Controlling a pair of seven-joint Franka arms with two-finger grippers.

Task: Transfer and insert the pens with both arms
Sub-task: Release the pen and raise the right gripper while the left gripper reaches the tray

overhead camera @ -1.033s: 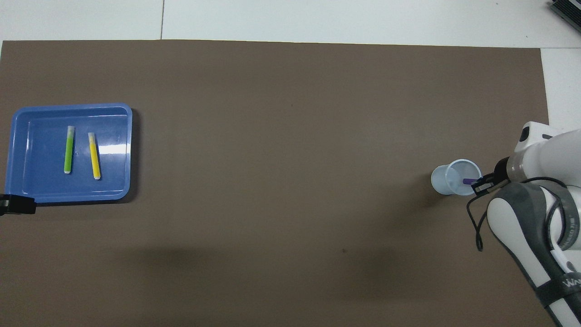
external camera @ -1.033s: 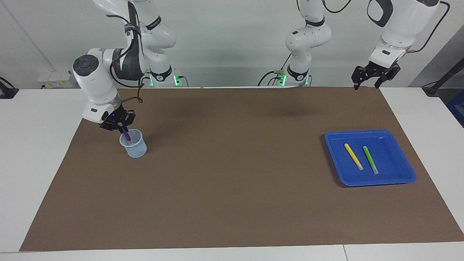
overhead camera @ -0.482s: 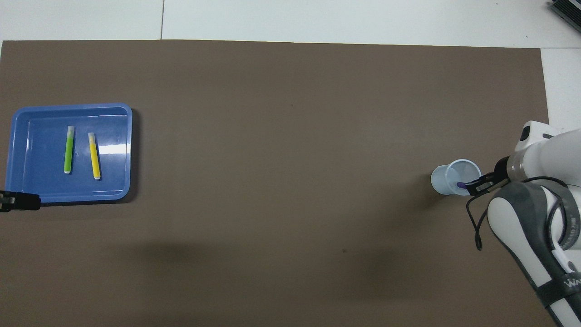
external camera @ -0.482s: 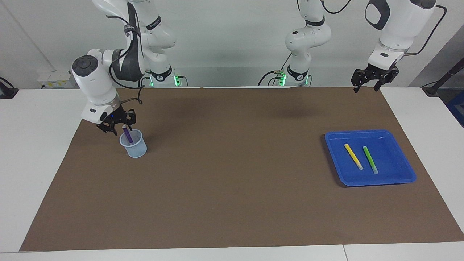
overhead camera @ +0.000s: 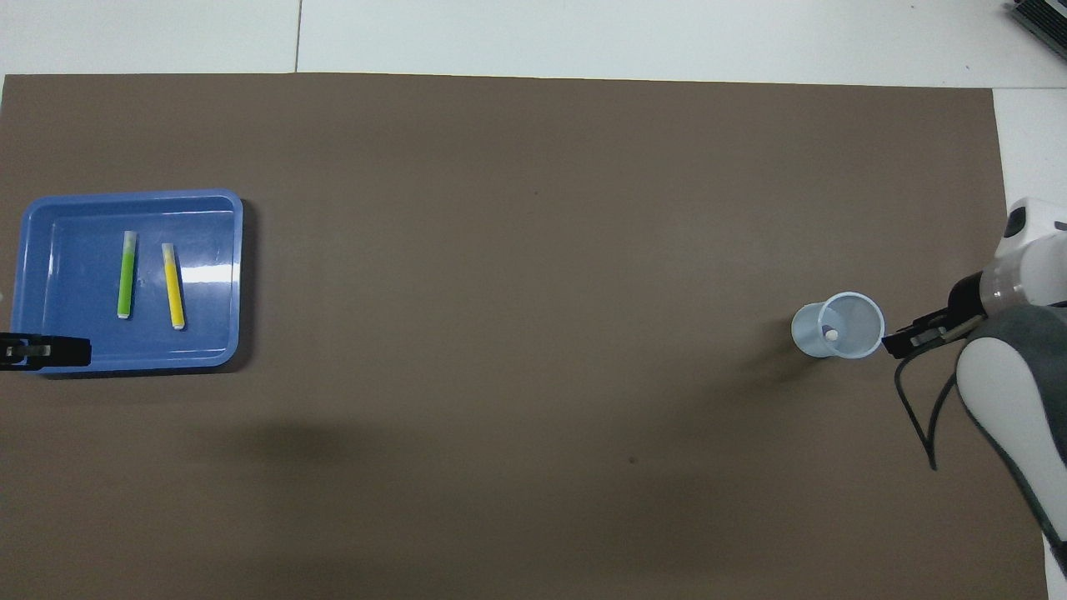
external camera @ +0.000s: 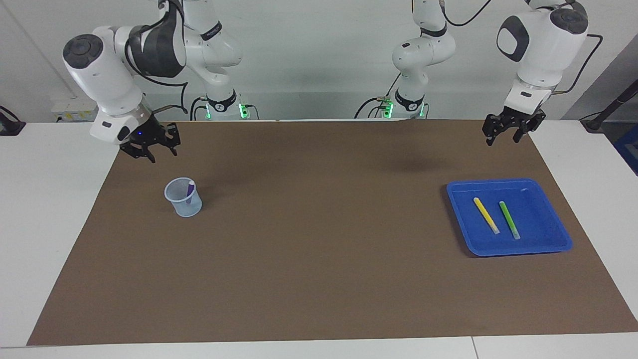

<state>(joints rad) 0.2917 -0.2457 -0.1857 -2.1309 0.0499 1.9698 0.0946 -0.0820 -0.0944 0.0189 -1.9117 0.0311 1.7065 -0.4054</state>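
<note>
A clear plastic cup (external camera: pixel 183 198) stands on the brown mat toward the right arm's end, and the purple pen (external camera: pixel 189 191) leans inside it; in the overhead view only the pen's pale end (overhead camera: pixel 831 333) shows in the cup (overhead camera: pixel 849 310). My right gripper (external camera: pixel 162 154) (overhead camera: pixel 913 337) hangs open and empty over the mat beside the cup. The yellow pen (external camera: pixel 486 215) (overhead camera: pixel 172 286) and the green pen (external camera: pixel 509 220) (overhead camera: pixel 127 275) lie side by side in the blue tray (external camera: pixel 498 182) (overhead camera: pixel 133 196). My left gripper (external camera: pixel 502 139) (overhead camera: pixel 33 352) hangs open over the mat at the tray's edge.
The brown mat (external camera: pixel 319 259) covers most of the white table (external camera: pixel 50 199). Between the cup and the tray the mat carries only the arms' shadows.
My right gripper opened, let the purple pen drop into the cup, then rose away from it. The left gripper sank a little toward the tray.
</note>
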